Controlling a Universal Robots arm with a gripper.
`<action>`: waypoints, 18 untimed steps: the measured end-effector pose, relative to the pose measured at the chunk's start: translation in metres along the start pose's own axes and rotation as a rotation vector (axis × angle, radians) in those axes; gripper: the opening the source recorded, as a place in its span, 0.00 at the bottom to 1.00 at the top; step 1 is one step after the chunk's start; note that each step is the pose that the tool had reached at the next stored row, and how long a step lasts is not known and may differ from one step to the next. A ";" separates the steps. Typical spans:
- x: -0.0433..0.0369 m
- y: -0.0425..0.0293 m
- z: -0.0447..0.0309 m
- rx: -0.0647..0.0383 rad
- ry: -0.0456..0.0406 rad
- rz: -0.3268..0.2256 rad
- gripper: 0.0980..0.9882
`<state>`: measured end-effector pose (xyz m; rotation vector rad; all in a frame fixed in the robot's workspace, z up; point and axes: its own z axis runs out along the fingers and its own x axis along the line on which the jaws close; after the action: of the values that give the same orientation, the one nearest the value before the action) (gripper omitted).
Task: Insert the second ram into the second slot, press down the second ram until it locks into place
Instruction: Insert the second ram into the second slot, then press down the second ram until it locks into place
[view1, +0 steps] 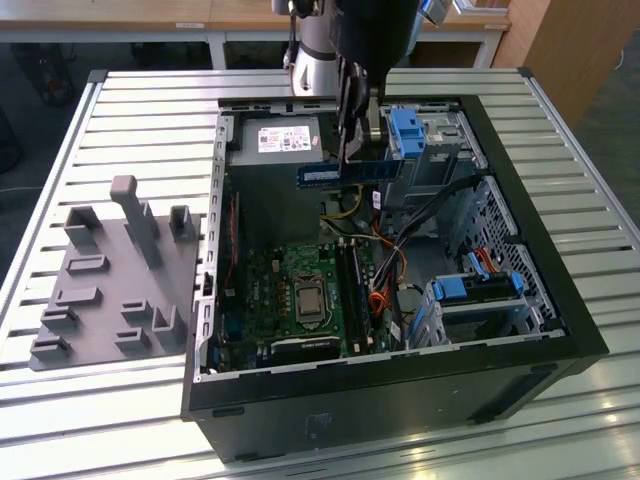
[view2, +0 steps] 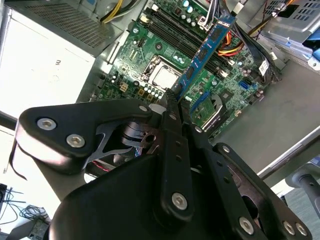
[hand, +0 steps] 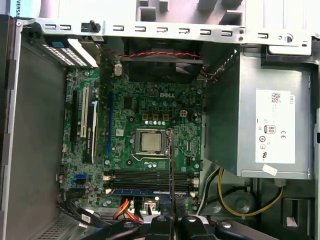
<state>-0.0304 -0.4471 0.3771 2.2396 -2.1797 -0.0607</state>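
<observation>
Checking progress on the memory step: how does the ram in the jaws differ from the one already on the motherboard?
The second ram is clamped in the shut jaws of the gripper, clear above the motherboard; the seated ram sits in its slot. The second ram shows its flat blue face in the exterior view; the seated ram shows its top edge in the first wrist view. Both are long, thin blue strips.

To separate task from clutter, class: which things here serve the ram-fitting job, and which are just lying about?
Job: second ram, gripped by the tool; memory slots.
Lying about: grey fixture block; power supply; blue drive bracket.
</observation>
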 end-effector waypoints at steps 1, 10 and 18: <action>0.0009 0.0000 0.0000 0.000 0.0000 0.000 0.04; 0.0040 0.0001 0.0001 0.000 -0.0001 0.004 0.04; 0.0040 0.0001 0.0001 0.001 -0.0017 0.051 0.04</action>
<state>-0.0304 -0.4510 0.3769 2.1844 -2.2363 -0.0611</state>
